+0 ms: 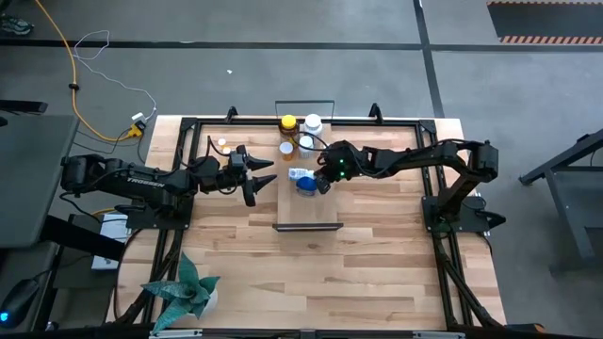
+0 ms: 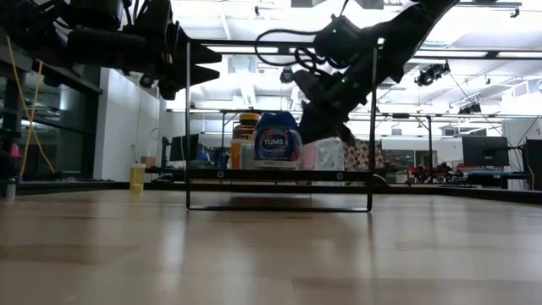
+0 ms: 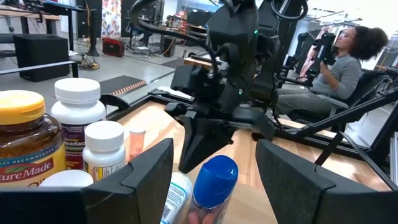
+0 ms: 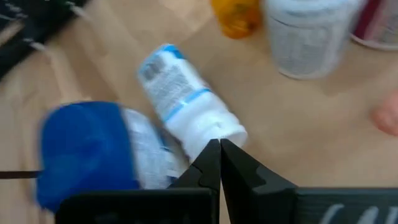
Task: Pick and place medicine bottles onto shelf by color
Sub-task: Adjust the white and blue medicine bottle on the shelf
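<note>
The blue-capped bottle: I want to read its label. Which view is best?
The low view: the blue-capped bottle stands facing the camera, its "TUMS" label legible. High view gives only its cap; left wrist view mostly the cap; right wrist view a blur.

Right wrist view: blue cap [image 4: 87, 152] smeared by blur; the label of the lying white bottle [image 4: 186, 102] is unreadable. The orange bottle [image 4: 236, 15] and the white bottle [image 4: 311, 34] are cut by the frame edge.

Left wrist view: amber bottle [image 3: 28, 146] cut at the edge, label partly lost. Left hand's fingers [image 3: 134, 180] cover the blue-capped bottle's [image 3: 211, 186] base.

High view: bottle labels too small to read.
</note>
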